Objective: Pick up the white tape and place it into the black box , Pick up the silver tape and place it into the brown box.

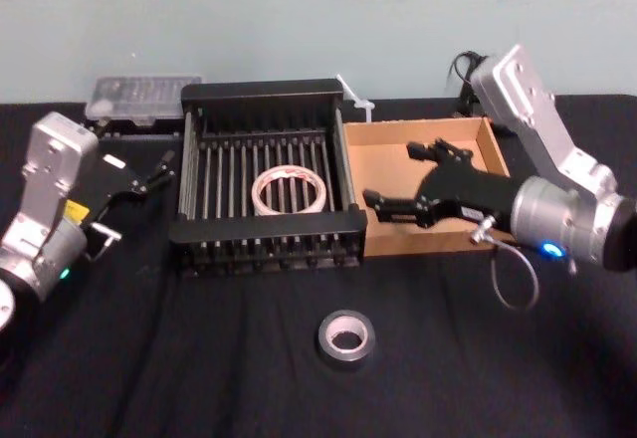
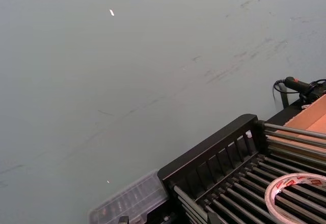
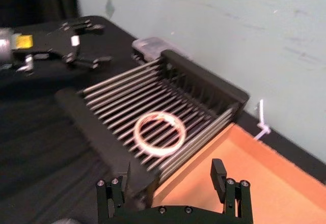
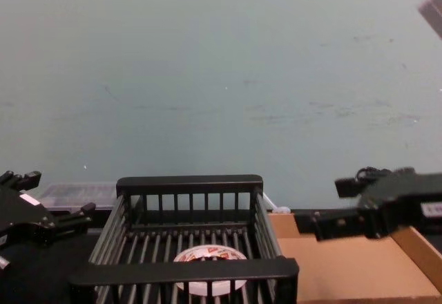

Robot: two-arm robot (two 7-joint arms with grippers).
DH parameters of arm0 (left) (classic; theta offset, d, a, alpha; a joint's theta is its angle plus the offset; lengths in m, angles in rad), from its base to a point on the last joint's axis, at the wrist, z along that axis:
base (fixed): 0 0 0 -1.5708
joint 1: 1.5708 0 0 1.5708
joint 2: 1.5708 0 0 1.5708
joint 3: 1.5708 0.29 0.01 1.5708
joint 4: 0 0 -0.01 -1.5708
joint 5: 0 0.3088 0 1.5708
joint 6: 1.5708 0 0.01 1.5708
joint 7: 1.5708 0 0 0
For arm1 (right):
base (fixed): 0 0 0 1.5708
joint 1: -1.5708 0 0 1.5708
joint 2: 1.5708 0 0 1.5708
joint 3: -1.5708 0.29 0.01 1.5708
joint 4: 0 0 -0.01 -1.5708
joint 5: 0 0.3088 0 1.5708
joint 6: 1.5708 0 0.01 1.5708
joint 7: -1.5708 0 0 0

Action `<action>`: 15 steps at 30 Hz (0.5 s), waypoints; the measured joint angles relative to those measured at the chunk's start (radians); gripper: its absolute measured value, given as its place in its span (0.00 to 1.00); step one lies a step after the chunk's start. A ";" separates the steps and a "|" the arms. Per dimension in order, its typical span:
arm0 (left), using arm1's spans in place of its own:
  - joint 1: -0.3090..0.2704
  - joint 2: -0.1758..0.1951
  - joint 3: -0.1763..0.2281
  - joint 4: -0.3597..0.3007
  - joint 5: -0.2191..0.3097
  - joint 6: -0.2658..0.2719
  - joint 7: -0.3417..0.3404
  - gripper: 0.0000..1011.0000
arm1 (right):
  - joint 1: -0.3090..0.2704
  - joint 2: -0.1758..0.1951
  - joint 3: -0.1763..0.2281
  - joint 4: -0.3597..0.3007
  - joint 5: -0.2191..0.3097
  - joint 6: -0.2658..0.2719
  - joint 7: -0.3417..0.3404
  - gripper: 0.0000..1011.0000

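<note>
The white tape lies flat on the slatted floor of the black box. On the black cloth in front of that box, the silver tape lies flat by itself. My right gripper hangs open and empty over the left part of the brown box, fingers pointing toward the black box. My left gripper hovers left of the black box, open and empty.
A clear plastic case sits behind the black box's left corner. A white zip tie and a black cable plug lie by the wall behind the boxes. Black cloth stretches around the silver tape.
</note>
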 joint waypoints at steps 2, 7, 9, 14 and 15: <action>0.000 0.000 0.000 0.000 0.000 0.000 0.000 0.99 | -0.018 0.017 0.002 -0.020 0.008 0.001 0.005 0.99; 0.000 0.000 0.000 0.000 0.000 0.000 0.000 0.99 | -0.079 0.081 -0.005 -0.086 0.029 0.000 0.028 0.99; 0.000 0.000 0.000 0.000 0.000 0.000 0.000 0.99 | -0.090 0.095 -0.010 -0.098 0.033 -0.001 0.032 0.99; 0.000 0.000 0.000 0.000 0.000 0.000 0.000 0.99 | -0.113 0.123 -0.034 -0.121 0.045 0.001 0.043 0.99; 0.000 0.000 0.000 0.000 0.000 0.000 0.000 0.99 | -0.116 0.126 -0.037 -0.123 0.046 0.002 0.044 0.99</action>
